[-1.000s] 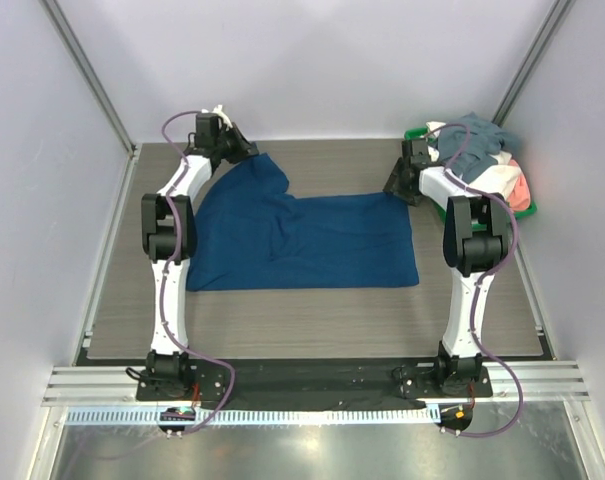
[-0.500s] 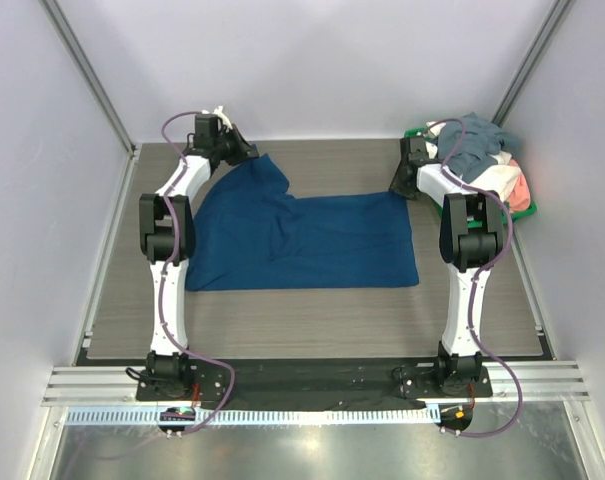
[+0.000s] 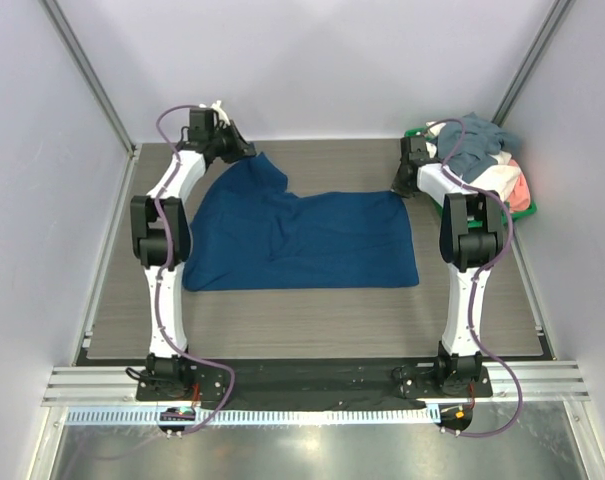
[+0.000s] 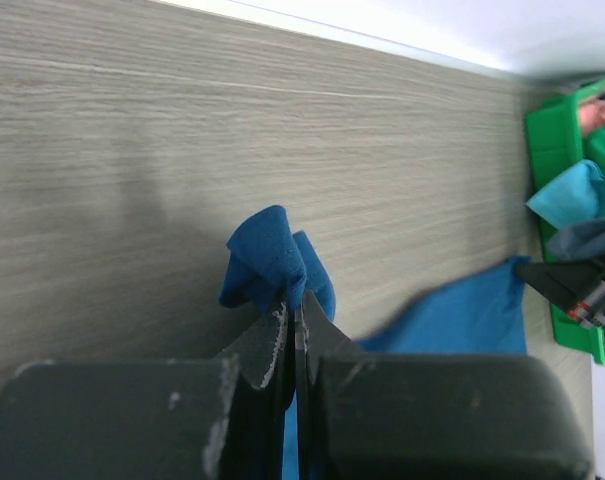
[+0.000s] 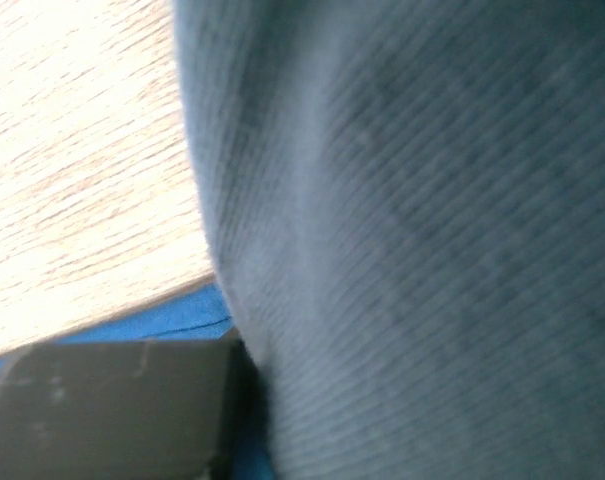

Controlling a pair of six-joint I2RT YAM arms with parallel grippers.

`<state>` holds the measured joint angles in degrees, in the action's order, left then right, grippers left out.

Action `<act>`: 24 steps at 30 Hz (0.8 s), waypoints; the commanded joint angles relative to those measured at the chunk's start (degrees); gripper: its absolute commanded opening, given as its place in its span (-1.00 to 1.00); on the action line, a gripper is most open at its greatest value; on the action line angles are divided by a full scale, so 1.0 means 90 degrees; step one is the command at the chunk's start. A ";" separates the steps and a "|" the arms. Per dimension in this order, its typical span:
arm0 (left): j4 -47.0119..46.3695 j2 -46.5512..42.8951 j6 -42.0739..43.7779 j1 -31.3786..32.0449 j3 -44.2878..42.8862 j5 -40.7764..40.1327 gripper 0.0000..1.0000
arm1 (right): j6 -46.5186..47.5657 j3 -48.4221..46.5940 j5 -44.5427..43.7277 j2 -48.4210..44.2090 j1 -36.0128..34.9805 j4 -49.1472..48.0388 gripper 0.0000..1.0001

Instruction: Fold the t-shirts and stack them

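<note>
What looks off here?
The blue shirt isn't flat: its far left corner is bunched up, pinched in the left gripper, with creases across that side. Grey cloth fills most of the right wrist view, and the right gripper is shut.

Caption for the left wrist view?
Left gripper pinching a bunched corner of the blue t-shirt over the wooden table; green basket at right.

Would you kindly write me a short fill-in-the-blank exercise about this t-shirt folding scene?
The t-shirt spread on the table is dark ____. The left end effector is ____ on its bunched corner, not open. More clothes fill a ____ basket at the table's far right.
Missing words: blue; shut; green.
</note>
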<state>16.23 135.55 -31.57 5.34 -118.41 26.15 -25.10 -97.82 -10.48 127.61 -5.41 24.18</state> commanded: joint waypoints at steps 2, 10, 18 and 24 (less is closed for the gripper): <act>0.0209 -0.1241 0.0373 0.0012 0.0556 0.0044 -1.00 | 0.0045 0.0224 0.0149 -0.0895 -0.0121 0.0077 -0.98; 0.0150 -0.3037 0.0695 0.0031 0.2577 -0.0288 -1.00 | 0.0035 0.1511 0.0178 -0.2088 -0.0180 0.0008 -0.98; 0.0160 -0.4327 0.0813 0.0041 0.3946 -0.0552 -0.99 | 0.0035 0.2646 0.0237 -0.3221 -0.0190 -0.0226 -0.98; 0.0140 -0.5430 0.0725 0.0090 0.4991 -0.0991 -0.99 | -0.0033 0.3290 0.0188 -0.3758 -0.0190 -0.0246 -0.98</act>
<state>18.39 93.17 -25.32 5.58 -76.05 20.08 -25.19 -70.30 -9.02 97.84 -6.63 21.98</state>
